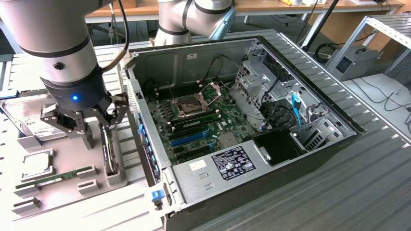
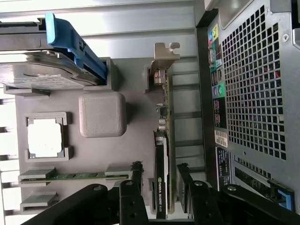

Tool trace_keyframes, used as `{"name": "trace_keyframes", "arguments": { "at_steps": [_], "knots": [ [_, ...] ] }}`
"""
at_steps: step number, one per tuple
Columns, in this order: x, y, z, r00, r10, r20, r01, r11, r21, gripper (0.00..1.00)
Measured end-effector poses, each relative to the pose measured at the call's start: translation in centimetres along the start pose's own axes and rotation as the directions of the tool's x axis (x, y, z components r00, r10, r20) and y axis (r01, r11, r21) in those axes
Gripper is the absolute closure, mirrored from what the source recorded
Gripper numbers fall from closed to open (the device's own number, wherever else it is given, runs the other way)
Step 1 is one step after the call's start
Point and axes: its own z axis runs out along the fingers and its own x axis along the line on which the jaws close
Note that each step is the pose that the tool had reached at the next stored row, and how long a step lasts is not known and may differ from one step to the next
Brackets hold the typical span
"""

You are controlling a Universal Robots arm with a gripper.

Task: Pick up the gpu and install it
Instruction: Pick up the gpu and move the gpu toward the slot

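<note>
Ribbed metal table [image 1: 359, 192] carries an open computer case [image 1: 192, 57] and, to the exterior view's left, a grey tray [image 1: 64, 197]. On the tray lie a hard drive [image 1: 26, 120], a processor chip [image 1: 37, 166] and a memory stick [image 1: 55, 177]. The graphics card [image 1: 110, 149] stands on edge in the tray's slot nearest the case, and the gripper [image 1: 96, 132] hangs just above it.

From the wrist, the gripper [image 2: 159, 171] is spread wide. Its fingers [image 2: 137, 174] straddle the graphics card [image 2: 161, 187] with a gap on each side, grasping nothing. The card's metal bracket points away from the fingers.
</note>
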Motion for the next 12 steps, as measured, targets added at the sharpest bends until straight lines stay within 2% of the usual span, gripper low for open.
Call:
{"name": "trace_keyframes", "arguments": {
  "at_steps": [12],
  "knots": [
    [-0.32,0.02,0.16,1.0000,0.000,-0.0001,0.000,1.0000,0.0004,0.58]
  ]
}}
